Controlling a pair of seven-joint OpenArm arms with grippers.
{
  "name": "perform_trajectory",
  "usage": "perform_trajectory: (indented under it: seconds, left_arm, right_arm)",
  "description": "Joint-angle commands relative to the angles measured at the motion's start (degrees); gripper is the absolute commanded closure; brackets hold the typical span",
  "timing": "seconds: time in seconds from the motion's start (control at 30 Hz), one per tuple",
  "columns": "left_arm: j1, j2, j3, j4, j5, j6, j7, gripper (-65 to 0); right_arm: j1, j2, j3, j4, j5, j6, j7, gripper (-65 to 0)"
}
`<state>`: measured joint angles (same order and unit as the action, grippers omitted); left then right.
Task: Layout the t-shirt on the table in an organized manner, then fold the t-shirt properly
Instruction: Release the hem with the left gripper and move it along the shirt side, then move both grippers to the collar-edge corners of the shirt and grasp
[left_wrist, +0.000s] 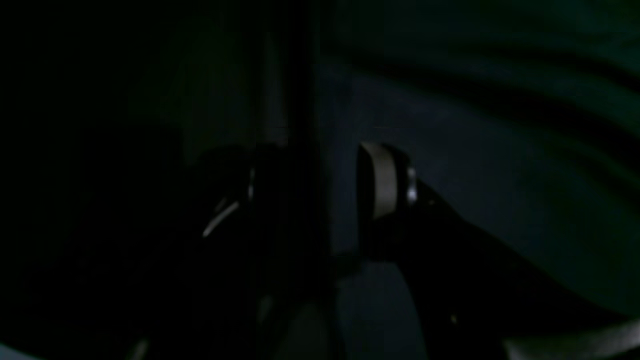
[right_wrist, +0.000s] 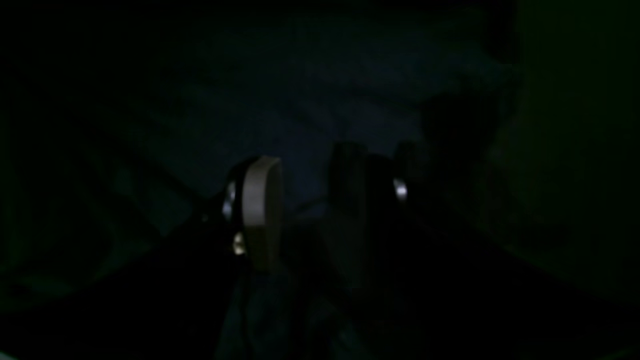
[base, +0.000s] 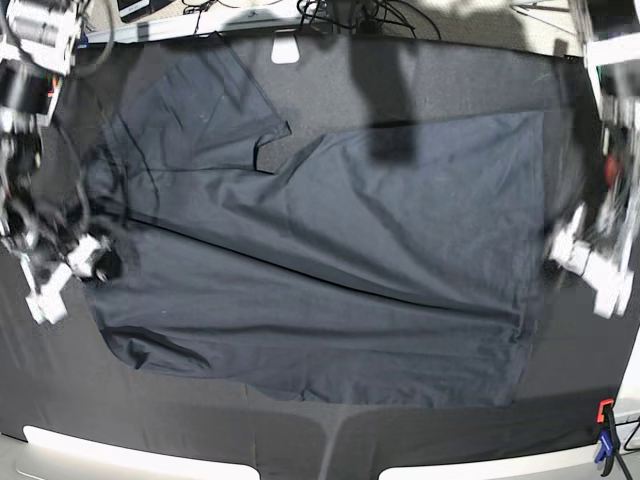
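Worktop (base: 300, 440) front edge is bare; t-shirt (base: 330, 270) lies spread across its middle, diagonal crease remaining. Left gripper (base: 590, 265) at hem side, right gripper (base: 60, 270) at neck side, both part open above the table, holding no cloth.

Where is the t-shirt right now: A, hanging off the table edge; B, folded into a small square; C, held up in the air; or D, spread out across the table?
D: in the base view the t-shirt lies opened out over most of the table, still creased, with one sleeve showing at the upper left.
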<state>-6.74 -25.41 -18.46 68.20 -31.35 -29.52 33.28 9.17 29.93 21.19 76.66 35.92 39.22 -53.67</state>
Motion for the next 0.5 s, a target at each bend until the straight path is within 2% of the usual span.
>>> perform_trajectory:
  seconds: [0.0, 0.17, 0.33, 0.47]
  left_arm:
    - [0.35, -1.09, -1.66, 2.12, -1.4, 0.46, -1.6, -23.4]
    - [8.83, -1.09, -6.19, 4.55, -3.32, 0.98, -1.09, -23.4]
    - [17.64, -0.94, -6.32, 8.48, -3.72, 0.74, -1.38, -23.4]
    - [23.1, -0.94, -6.32, 12.26, -4.0, 0.81, -1.2, -23.4]
  right_arm:
    - [-0.04, 1.29, 1.27, 1.97, 0.79, 0.78, 1.07, -26.2]
    - [-3.69, 0.96, 4.46, 6.58, 0.81, 0.78, 1.07, -26.2]
    - [-3.8, -0.66, 6.99, 8.33, 0.76, 0.78, 0.52, -26.2]
    - [-3.8, -0.74, 7.02, 8.52, 1.57, 0.78, 0.5, -26.2]
